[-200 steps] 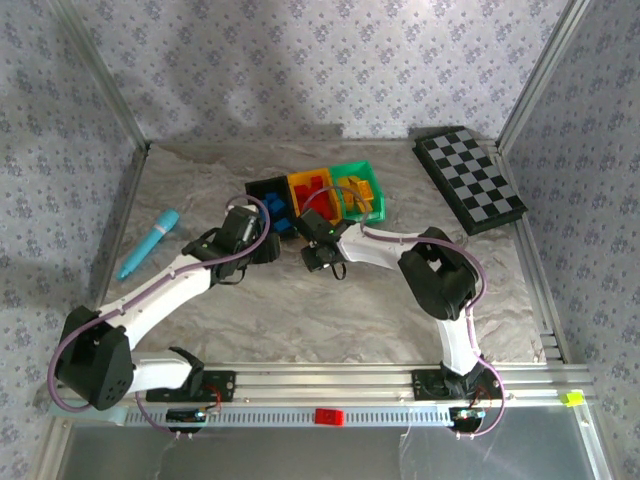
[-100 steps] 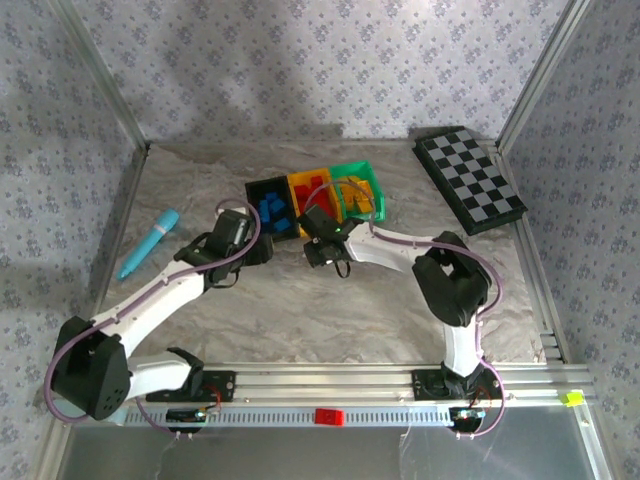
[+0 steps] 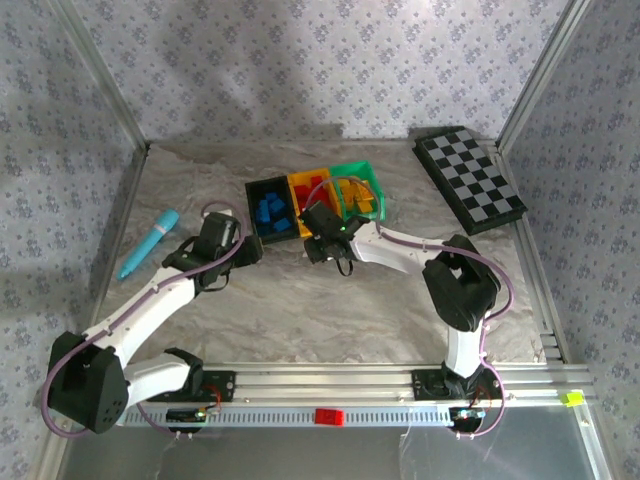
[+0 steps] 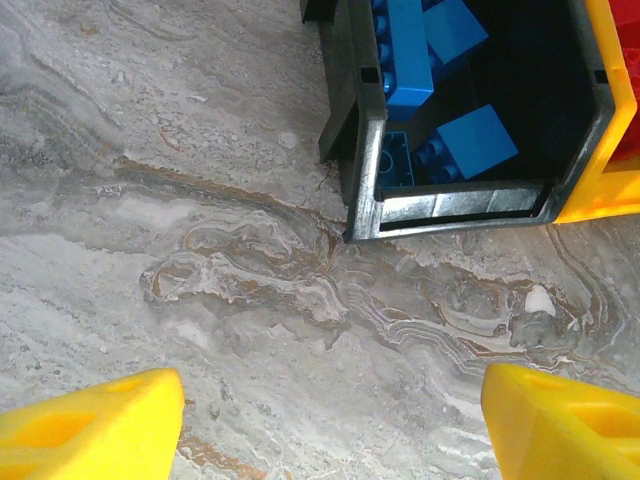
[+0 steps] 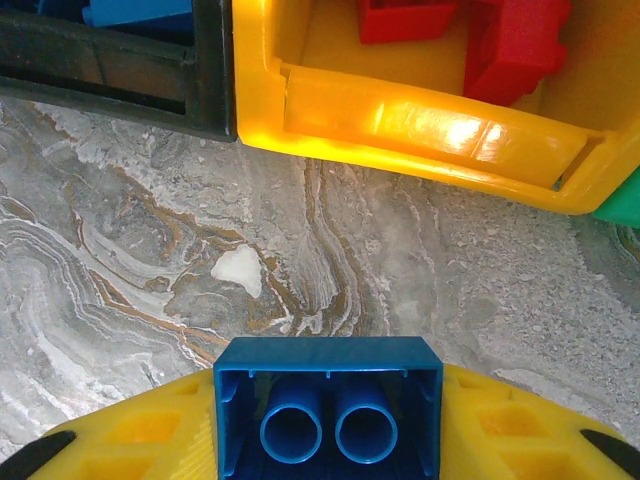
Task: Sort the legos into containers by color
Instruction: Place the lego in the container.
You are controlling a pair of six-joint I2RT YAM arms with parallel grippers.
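1. Your left gripper point(image 4: 330, 425) hovers over the marble tabletop point(image 4: 200, 200) just short of the near left corner of the black bin point(image 4: 452, 203), yellow fingers point(image 4: 90, 425) spread wide and empty.
2. Blue legos point(image 4: 476, 140) lie inside the black bin.
3. Your right gripper point(image 5: 328, 440) clamps a blue lego point(image 5: 328, 405) just off that bin's near right corner.
4. Right of the black bin, touching it, the yellow bin point(image 5: 430, 125) holds red legos point(image 5: 510, 50).

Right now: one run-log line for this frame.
left pincer: open, empty, above table near black bin | right pincer: shut on blue brick, facing yellow bin | black bin: blue bricks | yellow bin: red bricks
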